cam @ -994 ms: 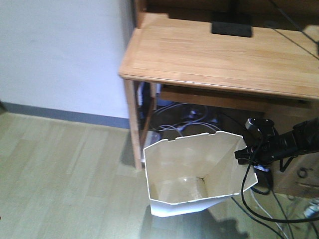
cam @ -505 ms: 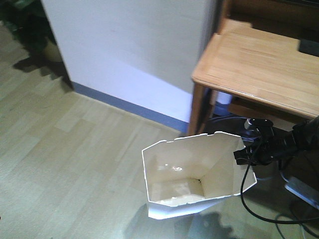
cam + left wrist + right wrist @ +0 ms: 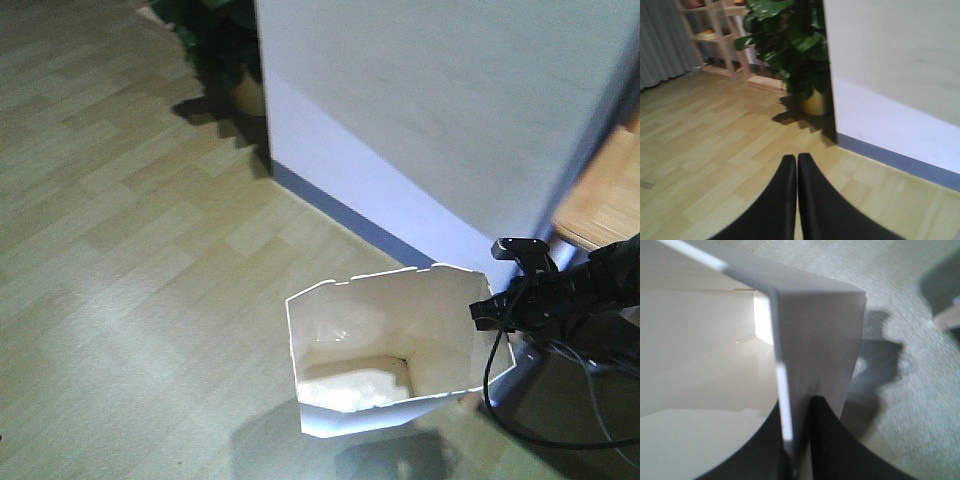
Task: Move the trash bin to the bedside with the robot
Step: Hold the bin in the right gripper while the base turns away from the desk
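The white trash bin (image 3: 380, 340) hangs low in the middle of the front view, its mouth towards the camera and its inside cream. My right gripper (image 3: 482, 312) reaches in from the right on a thin black arm and is shut on the bin's right rim. In the right wrist view the rim wall (image 3: 815, 325) runs between the two black fingers, one inside and one outside, with the right gripper (image 3: 797, 405) pinching it. My left gripper (image 3: 797, 157) is shut with nothing in it, over bare wooden floor. The bedside is out of view.
A white wall (image 3: 420, 110) with a blue-grey skirting runs diagonally behind the bin. A potted plant (image 3: 225, 55) stands at the wall's corner (image 3: 790, 45), with wooden shelves (image 3: 715, 30) and a grey curtain (image 3: 660, 45) beyond. A desk corner (image 3: 605, 195) shows at the right edge, with black cables (image 3: 560, 430) below.
The whole view has swung left: the desk slid off to the right edge and the wall corner and plant came into sight. The bin stays held in the same grip.
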